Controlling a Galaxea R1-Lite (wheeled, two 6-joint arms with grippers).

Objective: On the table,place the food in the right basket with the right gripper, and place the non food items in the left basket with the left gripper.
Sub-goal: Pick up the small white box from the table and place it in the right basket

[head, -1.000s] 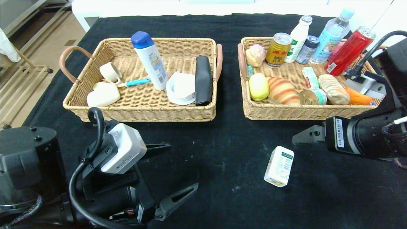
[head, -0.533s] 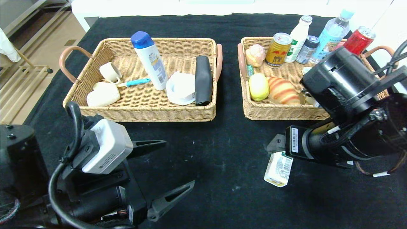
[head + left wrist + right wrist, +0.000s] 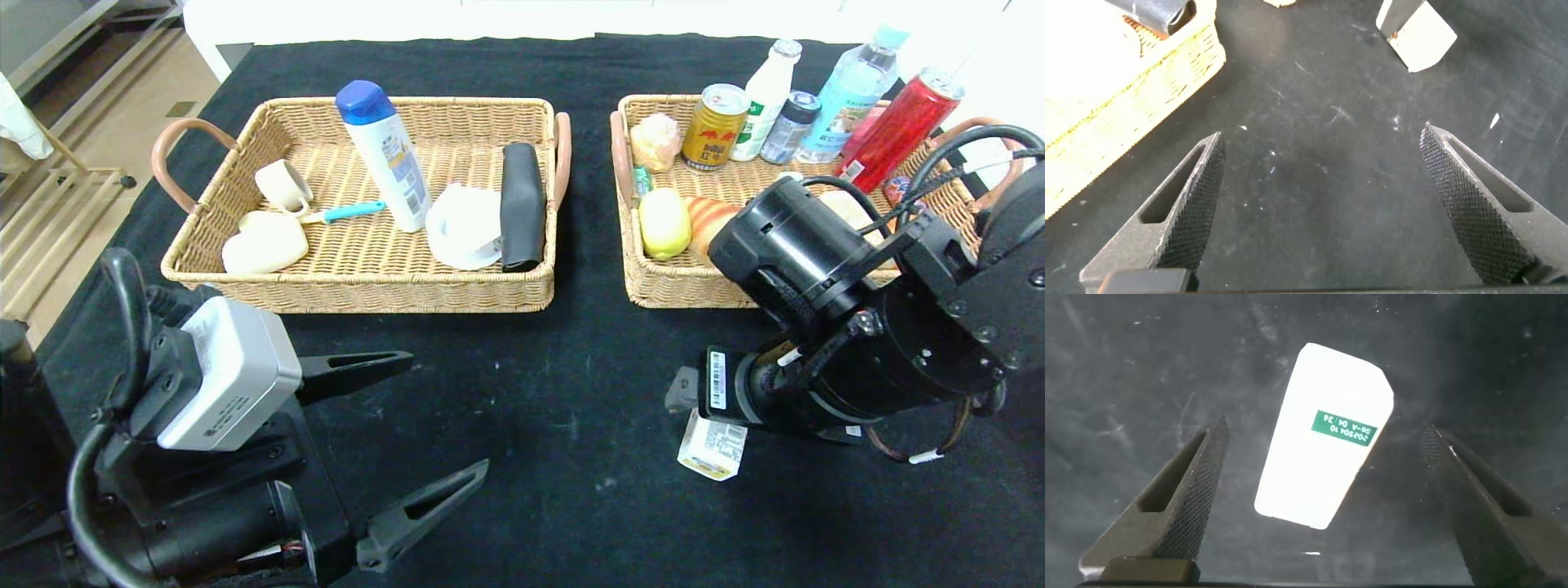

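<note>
The white carton with a green label lies alone on the black table in front of the right basket. My right gripper hangs open just above the carton, one finger on each side, not touching it. In the head view the right arm hides most of it. The lemon and the croissant lie in the right basket. The shampoo bottle and the black glasses case are in the left basket. My left gripper is open and empty near the table's front left.
The left basket also holds a cup, a blue-handled brush and a white bowl. Cans and bottles stand at the back of the right basket. The carton also shows far off in the left wrist view.
My right arm has swung left and down from beside the right basket to over the carton. My left arm has drawn back a little toward the front left.
</note>
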